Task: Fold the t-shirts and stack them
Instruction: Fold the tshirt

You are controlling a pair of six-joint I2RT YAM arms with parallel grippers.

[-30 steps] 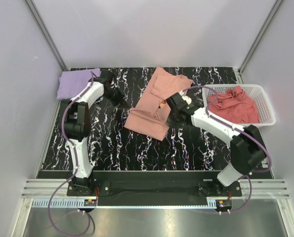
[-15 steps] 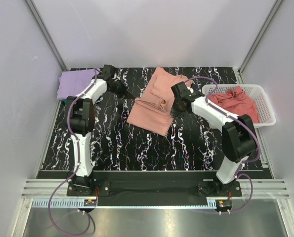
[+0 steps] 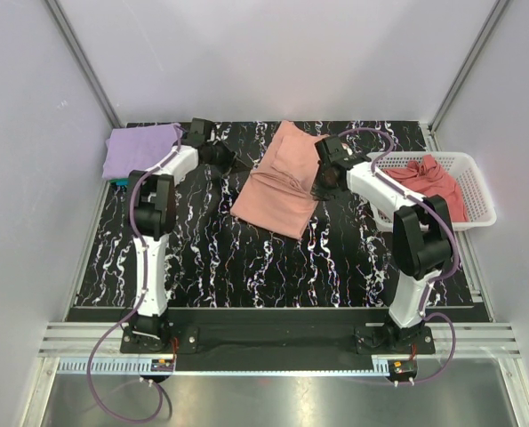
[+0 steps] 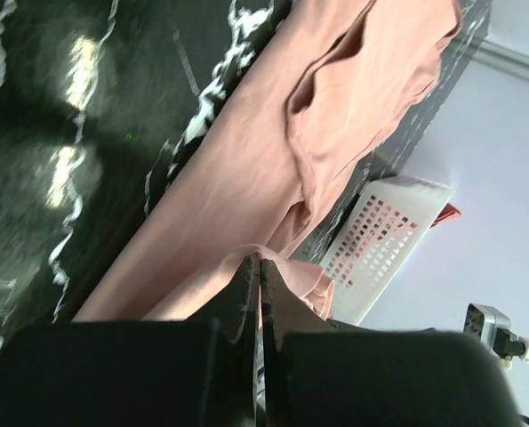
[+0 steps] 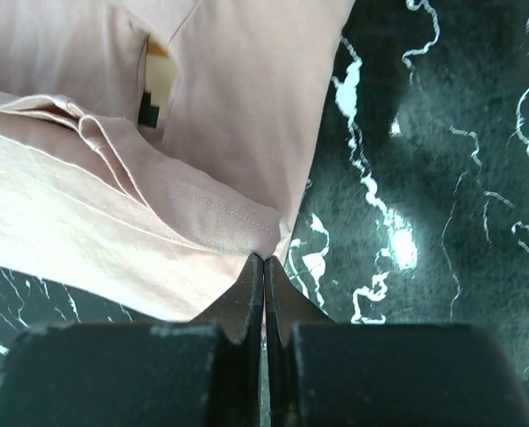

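The salmon-pink t-shirt [image 3: 277, 182] lies partly folded on the middle of the black marbled bench [image 3: 246, 258]. The left claw [image 4: 258, 260] is pressed together at its left edge, and the right claw [image 5: 264, 258] is likewise together at a hem corner (whether either pinches cloth is unclear). A lavender t-shirt [image 3: 140, 149] sits at the far left corner, and a rose-pink t-shirt [image 3: 428, 182] fills the white basket [image 3: 477, 191].

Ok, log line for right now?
left gripper shut beside pink shirt | right gripper shut at its hem corner | purple shirt back left | basket holds rose shirt
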